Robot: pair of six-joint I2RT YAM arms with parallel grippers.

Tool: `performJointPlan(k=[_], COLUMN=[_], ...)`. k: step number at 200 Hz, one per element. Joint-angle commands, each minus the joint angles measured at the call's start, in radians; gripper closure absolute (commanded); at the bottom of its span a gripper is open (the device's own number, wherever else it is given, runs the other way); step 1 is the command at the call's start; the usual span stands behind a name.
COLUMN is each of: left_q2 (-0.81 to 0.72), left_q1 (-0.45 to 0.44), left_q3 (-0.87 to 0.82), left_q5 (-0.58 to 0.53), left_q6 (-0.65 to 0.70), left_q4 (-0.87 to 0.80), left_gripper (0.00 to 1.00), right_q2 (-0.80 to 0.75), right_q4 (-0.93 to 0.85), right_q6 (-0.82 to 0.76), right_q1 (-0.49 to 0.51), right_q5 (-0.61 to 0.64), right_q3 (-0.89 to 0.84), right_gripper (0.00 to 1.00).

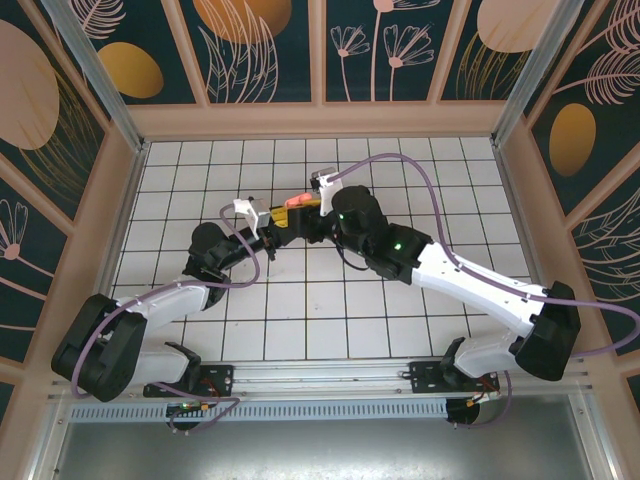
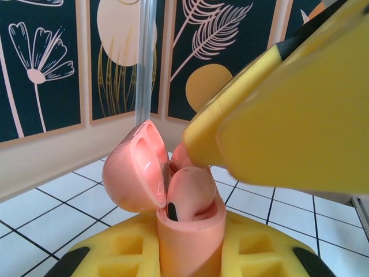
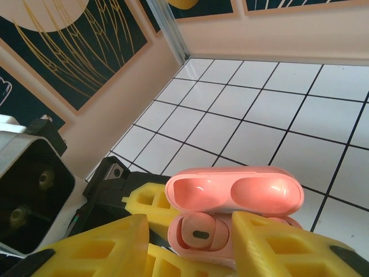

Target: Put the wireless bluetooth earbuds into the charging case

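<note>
Ok, surface first: white tiled floor [image 1: 300, 330] with dark grout lines, flat and glossy. The room is a box. Its walls [image 1: 260, 50] are dark teal panels with gold and peach leaf and flower prints in pale pink-beige frames, and there is a bare metal post [image 2: 145, 57] in the corner.

Counts:
- Two arms [image 1: 470, 285], mine, white and black, meeting over the middle of the floor.
- Two purple cables [image 1: 400, 160], one looping off each arm.
- One charging case [image 2: 190, 242], pink.
- One lid [image 2: 135, 170], hinged open and tilted back to the left in the left wrist view.
- One earbud [image 2: 193, 190] I can confirm. It is pale pink, seated in the case well, with a dark spot on its face.

A second pink lump [image 2: 180, 154] sits just behind that earbud, against my right yellow finger [image 2: 288, 115]. I can't tell if it's the other bud.

My left claw [image 2: 187, 251] is clamped on the charging case from both sides and holds it upright above the tiles, mouth up.

My right claw [image 3: 190, 222] has its jaws apart with nothing pinched between them. In the right wrist view the two yellow fingers straddle the open case. The earbud shows in the gap between them, and the right finger covers the other well, so I can't see what's in it.

From the top camera, both claws meet at the case, a small pink spot between them.
</note>
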Motion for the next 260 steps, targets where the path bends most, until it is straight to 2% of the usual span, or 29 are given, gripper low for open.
performJointPlan(k=[1,23,77,113,162,218,242,260], left_q2=[-0.032,-0.033,-0.033,-0.029,-0.03,-0.033,-0.026,-0.007], left_q1=[-0.006,-0.006,-0.006,-0.008,-0.008,-0.007,-0.008,-0.008], left_q3=[0.033,0.034,0.06,0.078,0.091,0.085,0.087,0.119], left_q5=[0.031,0.062,0.149,0.183,0.179,0.128,0.115,0.09], left_q6=[-0.004,0.0,-0.001,-0.004,0.004,0.033,0.024,-0.007], left_q4=[0.048,0.046,0.022,0.01,-0.021,-0.084,-0.099,-0.176], left_gripper=[0.82,0.82,0.82,0.81,0.81,0.81,0.81,0.81], right_q2=[-0.057,-0.09,-0.088,-0.033,0.018,-0.081,-0.142,-0.184], right_q4=[-0.022,-0.016,-0.019,-0.024,-0.005,0.154,0.186,0.15], right_q6=[-0.049,-0.059,-0.007,0.013,0.026,0.087,0.118,0.143], right_q1=[-0.003,-0.047,-0.251,-0.307,-0.311,-0.339,-0.364,-0.397], right_q5=[0.015,-0.09,-0.473,-0.653,-0.779,-0.875,-0.867,-0.782], right_q3=[0.055,0.065,0.061,0.072,0.087,-0.01,-0.071,-0.109], right_gripper=[0.53,0.48,0.41,0.4,0.4,0.47,0.49,0.5])
